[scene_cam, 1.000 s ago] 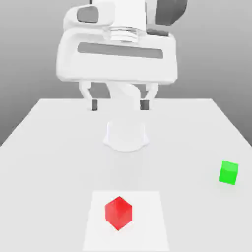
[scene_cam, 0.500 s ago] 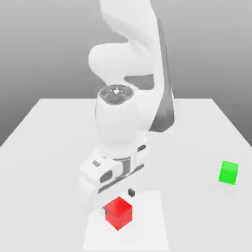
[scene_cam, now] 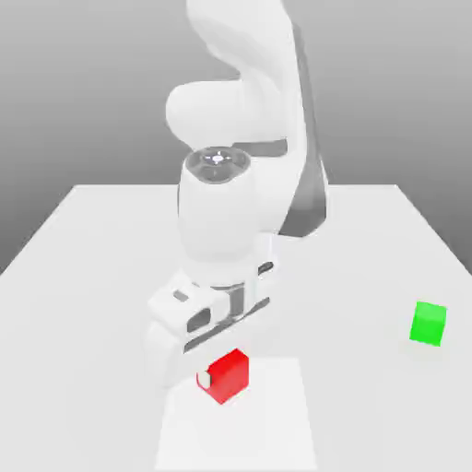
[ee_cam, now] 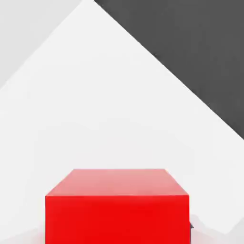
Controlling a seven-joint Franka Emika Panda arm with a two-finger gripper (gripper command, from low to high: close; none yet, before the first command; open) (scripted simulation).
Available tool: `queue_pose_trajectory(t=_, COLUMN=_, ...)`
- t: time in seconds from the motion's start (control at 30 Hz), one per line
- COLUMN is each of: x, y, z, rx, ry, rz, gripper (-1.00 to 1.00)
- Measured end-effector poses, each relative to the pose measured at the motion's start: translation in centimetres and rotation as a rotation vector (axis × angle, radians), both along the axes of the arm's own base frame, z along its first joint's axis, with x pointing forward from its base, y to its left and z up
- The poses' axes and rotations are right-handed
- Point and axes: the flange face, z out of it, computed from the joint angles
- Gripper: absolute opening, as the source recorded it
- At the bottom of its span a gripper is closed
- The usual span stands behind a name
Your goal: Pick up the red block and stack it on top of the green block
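Note:
The red block (scene_cam: 230, 378) sits between the fingers of my gripper (scene_cam: 221, 372), near the front of the white table (scene_cam: 92, 249). The gripper is shut on it, and the block looks slightly raised above the pale square patch (scene_cam: 240, 433) beneath it. One white fingertip (scene_cam: 202, 379) shows against the block's side on the exterior view's left. In the hand view the red block (ee_cam: 116, 209) looms close, its top face and one side showing. The green block (scene_cam: 428, 324) rests on the table well off to the exterior view's right, apart from the arm.
The arm's bulky white body (scene_cam: 230, 221) stands over the table's middle and hides the surface behind it. The table's front edge is close below the pale patch. A dark floor area (ee_cam: 200, 52) lies beyond the table's edge in the hand view.
The arm came down from high above the table onto the red block. The fingers then shut on the block, and it now sits a little higher than before.

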Motion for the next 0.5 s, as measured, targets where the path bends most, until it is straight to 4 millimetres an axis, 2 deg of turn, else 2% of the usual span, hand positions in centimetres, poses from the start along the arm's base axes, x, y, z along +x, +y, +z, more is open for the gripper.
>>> queue_pose_trajectory(t=0.1, x=-1.0, y=6.2, z=0.7, rx=0.003, ry=0.000, rz=0.174, gripper=-1.00)
queue_pose_trajectory(t=0.23, x=-3.6, y=13.9, z=1.5, rx=0.006, ry=0.000, rz=0.402, gripper=-1.00)
queue_pose_trajectory(t=0.37, x=-7.8, y=20.9, z=2.2, rx=0.006, ry=0.001, rz=0.632, gripper=-1.00)
queue_pose_trajectory(t=0.5, x=-13.1, y=26.8, z=2.9, rx=0.003, ry=0.000, rz=0.858, gripper=-1.00)
